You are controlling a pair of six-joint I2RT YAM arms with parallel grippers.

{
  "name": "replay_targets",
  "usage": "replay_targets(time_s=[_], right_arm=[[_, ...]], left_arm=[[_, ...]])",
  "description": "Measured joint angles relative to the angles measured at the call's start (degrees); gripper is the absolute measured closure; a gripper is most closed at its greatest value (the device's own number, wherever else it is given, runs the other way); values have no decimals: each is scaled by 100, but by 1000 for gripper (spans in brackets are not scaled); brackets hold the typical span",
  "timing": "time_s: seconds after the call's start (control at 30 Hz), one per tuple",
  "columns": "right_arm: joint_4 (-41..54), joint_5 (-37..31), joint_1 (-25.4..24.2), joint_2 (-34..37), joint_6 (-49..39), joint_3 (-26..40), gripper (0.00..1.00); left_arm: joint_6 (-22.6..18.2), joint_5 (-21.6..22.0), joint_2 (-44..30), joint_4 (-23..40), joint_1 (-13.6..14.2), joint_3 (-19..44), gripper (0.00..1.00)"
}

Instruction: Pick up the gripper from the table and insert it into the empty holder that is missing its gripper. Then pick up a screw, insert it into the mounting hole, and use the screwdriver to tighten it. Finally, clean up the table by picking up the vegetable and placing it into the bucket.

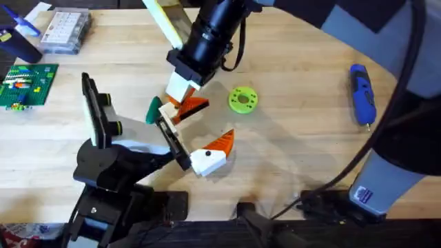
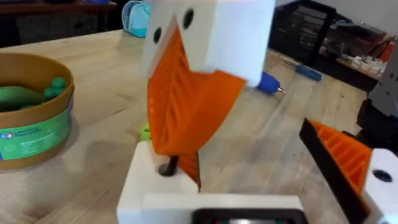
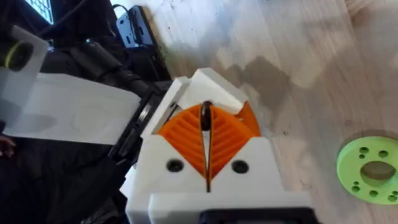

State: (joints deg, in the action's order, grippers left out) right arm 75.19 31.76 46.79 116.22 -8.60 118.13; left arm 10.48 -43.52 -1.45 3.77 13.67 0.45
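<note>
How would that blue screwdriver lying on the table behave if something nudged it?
The screwdriver looks rounded and pen-shaped, lying flat on the bare wooden table, so it would probably roll sideways. Its smooth casing may be slippery. It seems rigid, unlikely to bend.

My orange pads (image 3: 186, 134) pinch a thin dark pin (image 3: 206, 118).
A green disc (image 3: 368, 169) lies on the wooden table (image 3: 311, 56), well apart from the pin.

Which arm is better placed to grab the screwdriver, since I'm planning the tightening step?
Right, likely: the screwdriver lies on that arm's side, far from the left gripper. But the right gripper is mid-table, shut on a thin dark piece.
</note>
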Motion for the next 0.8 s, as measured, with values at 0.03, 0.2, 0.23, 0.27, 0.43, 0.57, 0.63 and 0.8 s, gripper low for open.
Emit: replay_targets(time_s=[0.03,0.2,0.23,0.27,0.43,0.57,0.63,0.8], right_arm=[[48,-19,-7,1,1,40,998],[422,-389,-20,4,-1,575,998],[514,-490,-20,4,-2,694,998],[600,-576,-20,4,-2,810,998],[917,-832,-20,4,-4,1227,998],[1092,-900,-20,4,-3,1455,998],[1207,-918,-20,3,-3,1574,998],[1405,-948,-20,4,-2,1897,998]], left_arm=[[0,1,-1,0,0,0,11],[0,-1,0,0,0,0,11],[0,-1,0,1,0,0,11],[0,-1,0,2,0,0,11],[0,-1,0,0,0,0,11],[0,0,1,0,0,0,11],[0,0,0,0,0,0,11],[0,-1,0,1,0,0,11]])
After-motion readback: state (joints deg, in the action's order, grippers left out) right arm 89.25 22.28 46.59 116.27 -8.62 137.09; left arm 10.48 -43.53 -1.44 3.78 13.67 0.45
